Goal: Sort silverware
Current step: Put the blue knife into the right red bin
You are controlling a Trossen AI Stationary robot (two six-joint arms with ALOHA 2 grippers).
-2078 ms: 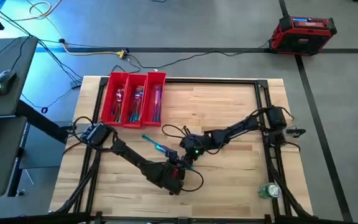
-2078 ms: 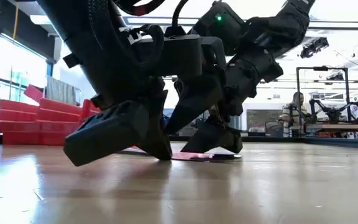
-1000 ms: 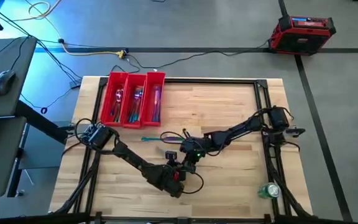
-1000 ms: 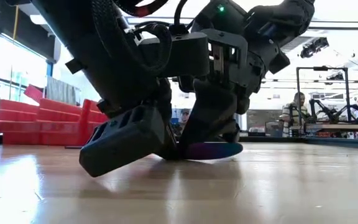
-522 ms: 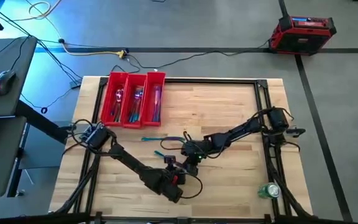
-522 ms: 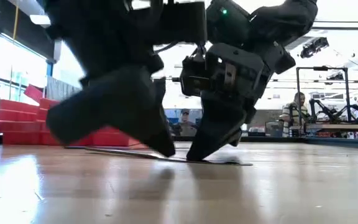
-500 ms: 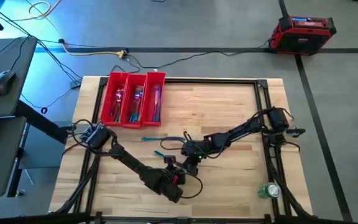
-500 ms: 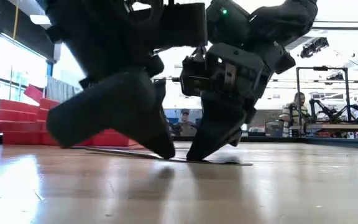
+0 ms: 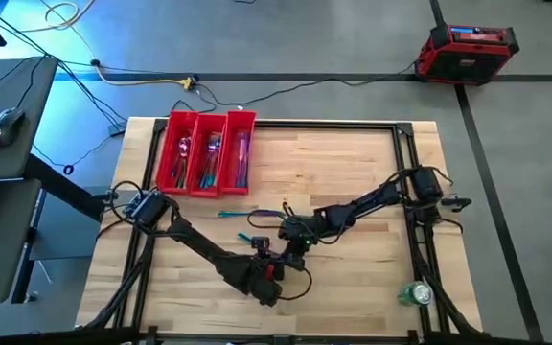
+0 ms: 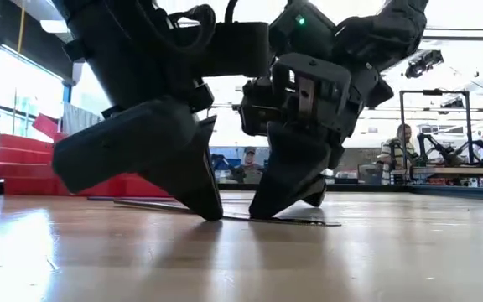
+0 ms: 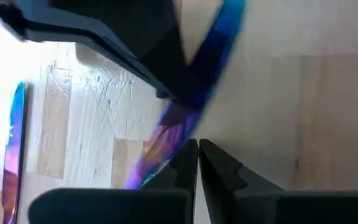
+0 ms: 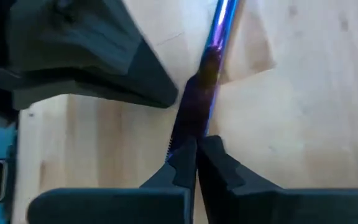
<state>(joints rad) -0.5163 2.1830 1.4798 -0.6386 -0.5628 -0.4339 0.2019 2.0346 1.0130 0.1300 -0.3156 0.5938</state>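
Iridescent knife (image 12: 211, 68) on the wood; both arms' fingers closed, gripping nothing

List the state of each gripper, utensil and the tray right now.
Left gripper: shut, tips at the knife.
Right gripper: shut, tips at the knife.
Knife: flat on the table.
Teal utensil: loose on the table.
Tray: silverware in all three compartments.
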